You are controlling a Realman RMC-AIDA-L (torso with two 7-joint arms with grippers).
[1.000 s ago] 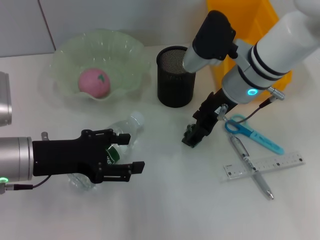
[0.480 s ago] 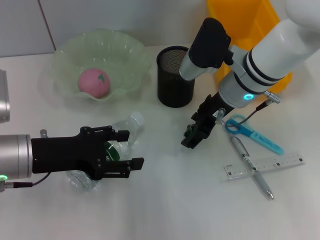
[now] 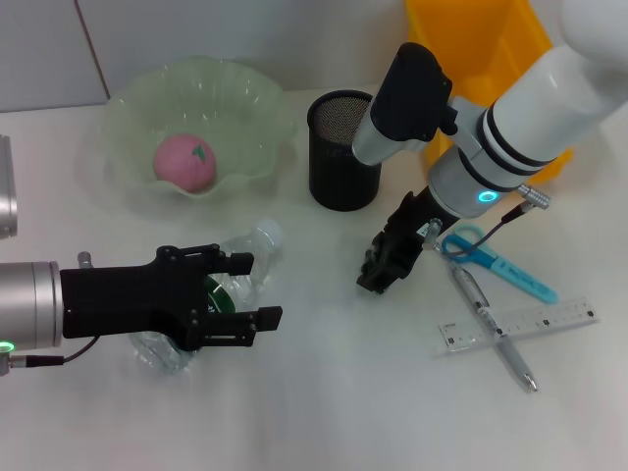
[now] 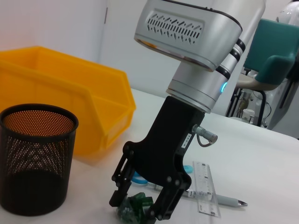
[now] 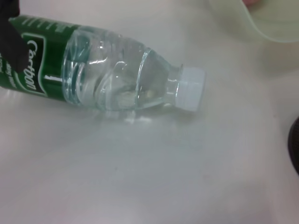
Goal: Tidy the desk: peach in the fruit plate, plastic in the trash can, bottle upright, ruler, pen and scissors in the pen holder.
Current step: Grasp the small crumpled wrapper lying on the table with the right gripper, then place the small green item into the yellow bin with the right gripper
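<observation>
Nearest, at seven o'clock, the left end effector (image 3: 234, 289) straddles the lying bottle (image 3: 231, 270) with fingers spread; a grip on its slick, rounded body could let it roll or squirt out when tipped upright. At three o'clock the right end effector (image 3: 385, 267) is closing around crumpled green plastic (image 4: 135, 206), a loose wad that could drop short of the yellow bin (image 3: 471, 39) at one o'clock.

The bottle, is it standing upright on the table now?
No, the bottle lies on its side on the table, its white cap pointing sideways.
</observation>
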